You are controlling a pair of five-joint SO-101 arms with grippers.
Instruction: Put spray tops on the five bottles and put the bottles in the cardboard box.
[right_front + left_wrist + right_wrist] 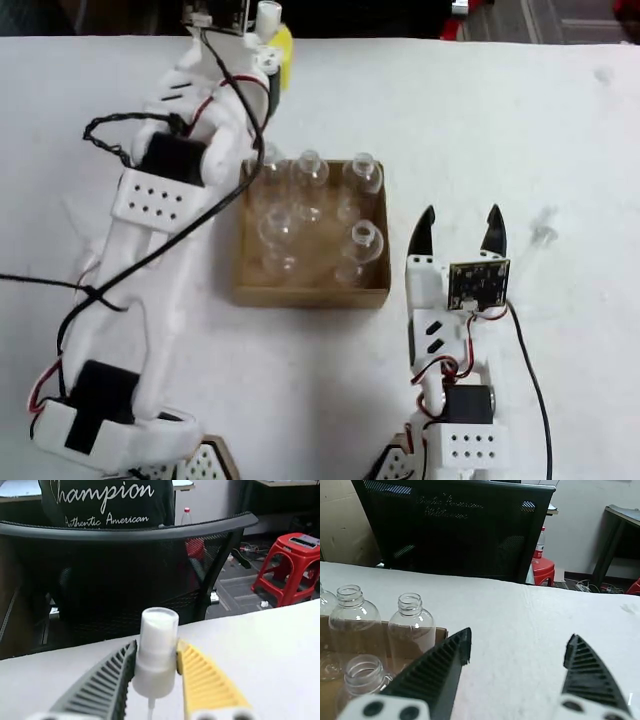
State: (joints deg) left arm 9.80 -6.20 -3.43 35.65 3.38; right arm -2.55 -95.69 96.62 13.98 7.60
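Note:
A cardboard box (310,296) sits mid-table with several clear, uncapped bottles (310,172) standing in it. My left gripper (272,48) is far beyond the box, near the table's far edge, and is shut on a white spray top (156,652). The top is upright between the grey and yellow fingers (207,680), its thin tube hanging below. My right gripper (457,228) rests on the table just right of the box, its black fingers (437,667) open with nothing between them. Beside it stand the bottles (411,622) and the box wall (439,631).
A small clear object (545,236) lies on the white table right of the right gripper. A black mesh chair (125,570) stands just past the table's far edge. The left arm's body and cables (150,200) stretch along the box's left side.

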